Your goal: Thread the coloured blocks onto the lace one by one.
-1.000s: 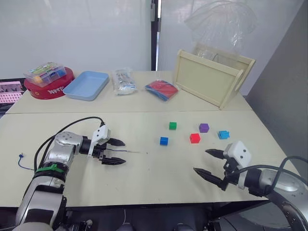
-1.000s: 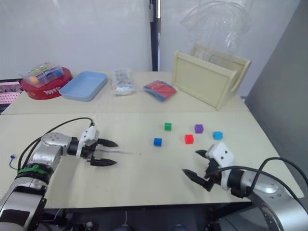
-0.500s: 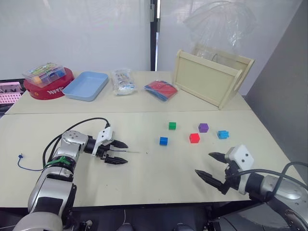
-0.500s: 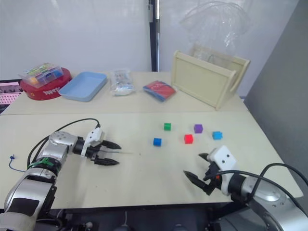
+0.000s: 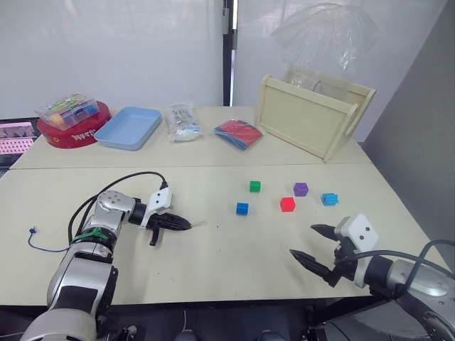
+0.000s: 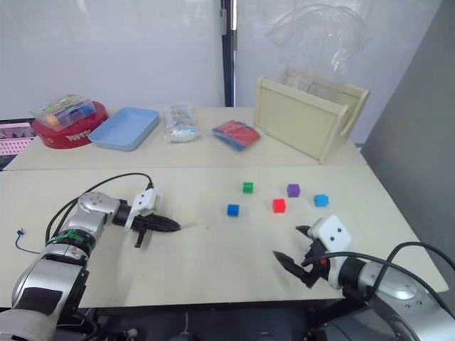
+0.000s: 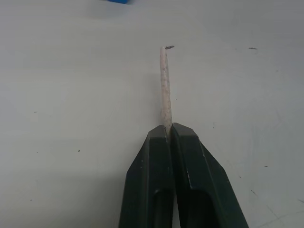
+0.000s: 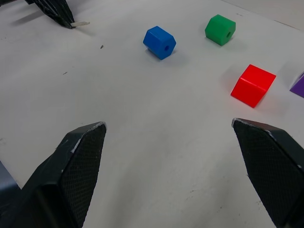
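Observation:
My left gripper (image 7: pixel 170 130) is shut on the pale stiff tip (image 7: pixel 164 80) of the lace, which pokes out beyond the fingertips just above the table. In the left eye view this gripper (image 5: pixel 185 225) lies left of centre, and the lace's dark-blue knotted end (image 5: pixel 31 231) lies far to the left. The coloured blocks sit apart to the right: blue (image 5: pixel 242 208), green (image 5: pixel 254 186), red (image 5: pixel 287 204), purple (image 5: pixel 301 189) and cyan (image 5: pixel 330 198). My right gripper (image 5: pixel 302 240) stands open and holds nothing, near the front edge, short of the blocks.
Along the back of the table stand a red round tin with a clear box on it (image 5: pixel 67 110), a light blue tray (image 5: pixel 128 126), a plastic bag (image 5: pixel 183 119), a red and blue packet (image 5: pixel 238 132) and a wooden crate (image 5: pixel 313 115).
My left gripper's fingers have closed from wide open onto the lace's pale tip. The right gripper has stayed open and has barely moved.

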`<state>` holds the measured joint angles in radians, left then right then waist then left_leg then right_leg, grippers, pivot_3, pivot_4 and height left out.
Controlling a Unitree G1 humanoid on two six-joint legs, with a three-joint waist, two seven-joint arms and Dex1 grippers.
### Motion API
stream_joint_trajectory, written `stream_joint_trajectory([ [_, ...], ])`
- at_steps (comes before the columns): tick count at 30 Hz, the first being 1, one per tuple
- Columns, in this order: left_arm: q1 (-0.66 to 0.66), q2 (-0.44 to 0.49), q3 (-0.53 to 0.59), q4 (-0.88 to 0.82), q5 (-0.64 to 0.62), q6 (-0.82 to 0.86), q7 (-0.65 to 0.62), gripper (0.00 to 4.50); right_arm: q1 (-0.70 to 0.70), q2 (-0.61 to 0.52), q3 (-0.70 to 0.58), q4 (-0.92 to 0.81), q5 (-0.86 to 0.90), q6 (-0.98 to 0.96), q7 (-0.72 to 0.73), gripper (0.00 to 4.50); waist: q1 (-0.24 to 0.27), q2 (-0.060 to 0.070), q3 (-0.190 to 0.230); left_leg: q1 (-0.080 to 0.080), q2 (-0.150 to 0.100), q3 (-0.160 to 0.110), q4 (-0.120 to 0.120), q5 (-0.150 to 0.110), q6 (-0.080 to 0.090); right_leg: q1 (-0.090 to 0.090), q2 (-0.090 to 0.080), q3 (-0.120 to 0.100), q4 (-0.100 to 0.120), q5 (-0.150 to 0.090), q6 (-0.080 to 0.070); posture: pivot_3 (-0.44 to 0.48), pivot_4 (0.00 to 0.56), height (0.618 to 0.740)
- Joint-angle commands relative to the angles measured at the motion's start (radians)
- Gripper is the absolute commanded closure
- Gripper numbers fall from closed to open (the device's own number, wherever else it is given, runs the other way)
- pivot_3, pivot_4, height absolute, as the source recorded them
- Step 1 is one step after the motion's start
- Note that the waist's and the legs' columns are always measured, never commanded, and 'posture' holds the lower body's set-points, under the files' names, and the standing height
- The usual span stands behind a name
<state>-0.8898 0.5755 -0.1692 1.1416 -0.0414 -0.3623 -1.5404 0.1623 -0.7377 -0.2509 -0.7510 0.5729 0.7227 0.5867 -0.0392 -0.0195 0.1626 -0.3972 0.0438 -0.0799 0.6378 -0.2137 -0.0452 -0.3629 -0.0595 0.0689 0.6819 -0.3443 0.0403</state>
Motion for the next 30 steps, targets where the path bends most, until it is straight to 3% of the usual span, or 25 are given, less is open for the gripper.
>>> stream_joint_trajectory([
  [1,0.03,-0.02,-0.026,0.037,0.057,0.004,0.008,4.48,0.0,0.002,-0.029,-0.046,0.014,-0.005,-0.012,0.0,0.0,0.0,0.0,0.001,0.0,0.0,0.0,0.0,0.0,0.001,0.0,0.0,0.0,0.0,0.0,0.0,0.15,0.74],
  [12,-0.017,-0.007,0.026,-0.053,-0.007,0.099,-0.058,4.48,0.031,0.041,-0.017,-0.057,0.003,-0.01,-0.059,0.0,0.011,-0.001,0.0,0.005,0.0,0.0,0.0,-0.001,0.002,0.007,0.0,0.0,-0.002,0.0,0.001,0.0,0.15,0.74],
  [18,0.053,0.1,-0.1,-0.316,-0.081,0.218,-0.074,4.48,0.061,0.1,-0.009,-0.059,-0.022,-0.023,-0.123,0.0,0.0,-0.001,0.001,0.002,0.0,0.0,0.0,-0.002,0.002,0.004,0.0,0.0,-0.002,0.0,0.001,0.0,0.15,0.74],
  [28,0.127,0.067,-0.086,-0.339,0.003,0.161,0.007,4.48,0.064,0.133,-0.002,-0.062,-0.043,-0.028,-0.156,0.0,0.006,-0.001,0.001,0.002,0.0,0.0,0.0,-0.002,0.004,0.004,0.0,0.0,-0.003,-0.001,0.001,0.0,0.15,0.74],
  [30,0.135,0.06,-0.085,-0.32,0.012,0.13,0.02,3.82,0.067,0.134,-0.005,-0.063,-0.043,-0.028,-0.157,0.0,0.009,-0.001,0.001,0.003,0.0,0.0,0.0,-0.002,0.004,0.005,0.0,0.0,-0.003,-0.001,0.001,0.0,0.15,0.74],
])
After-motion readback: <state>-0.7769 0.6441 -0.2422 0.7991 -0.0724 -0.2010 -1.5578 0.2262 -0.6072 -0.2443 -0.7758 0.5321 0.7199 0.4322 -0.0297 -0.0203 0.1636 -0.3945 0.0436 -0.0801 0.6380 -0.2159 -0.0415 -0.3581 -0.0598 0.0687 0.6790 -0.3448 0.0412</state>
